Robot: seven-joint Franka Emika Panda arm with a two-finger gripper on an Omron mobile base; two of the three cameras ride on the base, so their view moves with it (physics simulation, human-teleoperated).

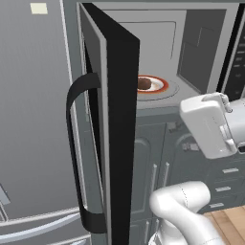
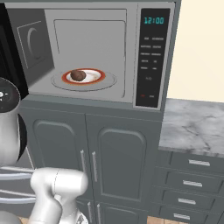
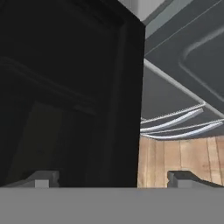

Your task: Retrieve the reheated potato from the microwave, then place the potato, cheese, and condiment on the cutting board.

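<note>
So the potato (image 2: 78, 75) sat on the round plate (image 2: 97, 77) with the orange rim, a little to one side of its middle. I think it was on a plate so it could be warmed up without touching the tray. The plate rested on the pale round tray (image 2: 109, 82) on the floor of the microwave (image 2: 151, 57). Nothing else was in there with it.

The microwave door (image 1: 119, 134) stood wide open, swung out to the left, with its curved black handle (image 1: 74, 143) facing away from the oven. That left the way to the potato clear from the front. The little clock (image 2: 154, 20) on the button panel was lit.

My gripper (image 3: 114, 178) was open wide and held nothing. In the hand view its two tips stood far apart, and the dark edge of the door was right in front of them. I saw some wood floor (image 3: 183, 155) past it too. So the hand was low, next to the door, and pointed down, not at the potato. In the left base view the white hand (image 1: 210, 124) hung below the oven's mouth, in front of the grey cupboards (image 2: 113, 162).

I judged that the potato had not been taken out yet. The hand would have to lift and turn toward the plate. The marble counter (image 2: 197, 124) was off to the right. I could not see the cheese, the bottle or the board from here.
</note>
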